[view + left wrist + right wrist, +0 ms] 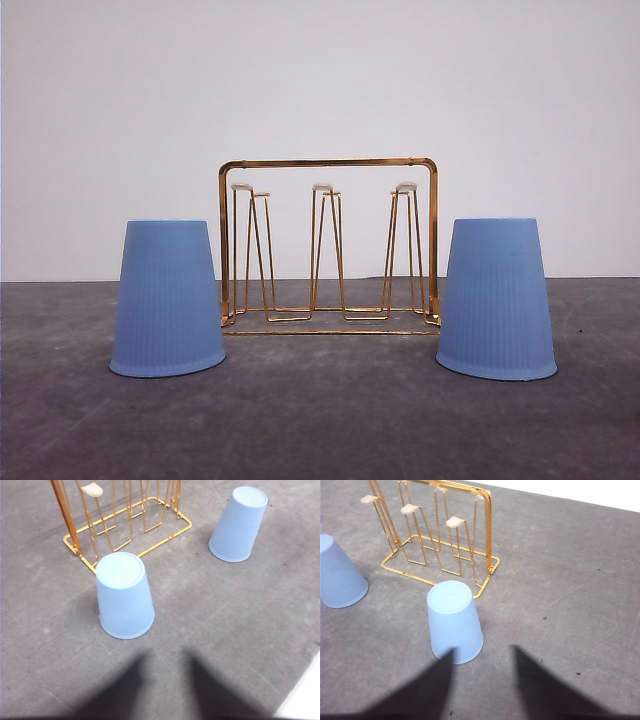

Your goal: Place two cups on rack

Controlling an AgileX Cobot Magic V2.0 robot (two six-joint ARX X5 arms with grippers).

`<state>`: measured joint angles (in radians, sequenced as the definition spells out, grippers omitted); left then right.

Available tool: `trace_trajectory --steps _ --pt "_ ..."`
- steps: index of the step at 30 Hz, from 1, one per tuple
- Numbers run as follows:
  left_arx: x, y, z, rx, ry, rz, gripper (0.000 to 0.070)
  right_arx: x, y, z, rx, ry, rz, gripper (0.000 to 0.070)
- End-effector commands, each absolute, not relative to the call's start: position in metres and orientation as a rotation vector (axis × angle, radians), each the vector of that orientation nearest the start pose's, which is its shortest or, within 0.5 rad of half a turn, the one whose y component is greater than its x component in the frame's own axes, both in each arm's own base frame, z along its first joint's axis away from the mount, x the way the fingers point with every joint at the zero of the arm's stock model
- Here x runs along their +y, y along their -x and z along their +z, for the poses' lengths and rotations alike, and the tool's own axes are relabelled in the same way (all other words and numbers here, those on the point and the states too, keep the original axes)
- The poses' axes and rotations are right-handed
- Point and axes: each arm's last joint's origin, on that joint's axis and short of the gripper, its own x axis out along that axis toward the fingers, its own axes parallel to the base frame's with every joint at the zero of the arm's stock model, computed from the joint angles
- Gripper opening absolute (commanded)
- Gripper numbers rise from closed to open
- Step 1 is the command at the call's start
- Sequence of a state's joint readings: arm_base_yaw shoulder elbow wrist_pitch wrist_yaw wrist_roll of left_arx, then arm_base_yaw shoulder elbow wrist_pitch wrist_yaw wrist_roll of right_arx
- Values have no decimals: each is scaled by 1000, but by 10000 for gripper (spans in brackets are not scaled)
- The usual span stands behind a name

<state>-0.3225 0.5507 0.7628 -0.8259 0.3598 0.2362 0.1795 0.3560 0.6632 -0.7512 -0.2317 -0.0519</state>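
Note:
Two light blue ribbed cups stand upside down on the dark grey table, the left cup (167,300) and the right cup (497,300). The gold wire rack (330,162) stands between them, slightly further back, its white-tipped prongs bare. In the left wrist view my left gripper (167,690) hangs open just short of the left cup (124,595), with the rack (63,510) and the other cup (238,524) beyond. In the right wrist view my right gripper (482,687) is open just short of the right cup (455,622), beside the rack (488,535); the other cup (337,575) is further off.
A plain white wall (320,80) rises behind the table. A white strip (305,695) marks the table's edge near the left gripper. Bare grey tabletop (330,410) lies in front of the cups and rack.

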Motion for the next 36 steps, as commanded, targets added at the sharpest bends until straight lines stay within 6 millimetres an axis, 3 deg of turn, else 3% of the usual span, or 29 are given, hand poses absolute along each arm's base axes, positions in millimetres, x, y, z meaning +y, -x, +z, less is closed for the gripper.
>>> trace_trajectory --steps 1,2,8,14,24,36 --pt "-42 -92 303 518 -204 -728 590 20 -72 290 416 52 416 488" --pt "-42 -92 304 522 -187 -723 611 20 -72 290 416 52 416 499" --pt "-47 -106 306 519 -89 -694 584 20 -72 290 415 51 416 499" --pt "-62 -147 299 562 -23 -678 585 20 -72 290 416 48 415 499" --pt "-102 -211 260 627 -90 -643 592 20 -72 290 416 48 415 498" --pt "-125 -249 209 725 -127 -615 592 20 -72 290 415 48 415 498"
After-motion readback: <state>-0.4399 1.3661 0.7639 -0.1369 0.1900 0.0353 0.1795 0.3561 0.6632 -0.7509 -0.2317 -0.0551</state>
